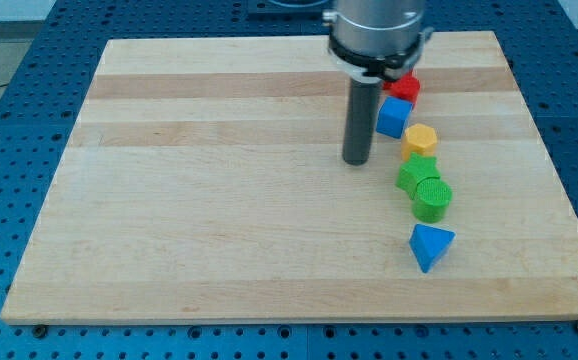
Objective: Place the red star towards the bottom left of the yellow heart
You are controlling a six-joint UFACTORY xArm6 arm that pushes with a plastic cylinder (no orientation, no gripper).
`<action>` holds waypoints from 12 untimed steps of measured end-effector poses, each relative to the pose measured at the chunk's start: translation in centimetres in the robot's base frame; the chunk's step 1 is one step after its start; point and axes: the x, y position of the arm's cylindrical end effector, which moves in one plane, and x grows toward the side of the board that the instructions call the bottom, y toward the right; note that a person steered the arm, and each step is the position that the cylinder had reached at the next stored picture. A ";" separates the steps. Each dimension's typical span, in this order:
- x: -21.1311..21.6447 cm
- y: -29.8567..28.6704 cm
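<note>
A red block lies near the view's top right, partly hidden behind the arm, so its shape is unclear. Just below it sits a blue cube, then a yellow hexagonal block. My tip rests on the board left of the blue cube and the yellow block, a short gap away, and below-left of the red block. It touches no block.
Below the yellow block stand a green block and a green cylinder, touching each other. A blue triangular block lies further down. The wooden board sits on a blue perforated table.
</note>
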 end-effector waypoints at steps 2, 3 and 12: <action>0.0 -0.4; 0.0 -0.4; 18.8 3.0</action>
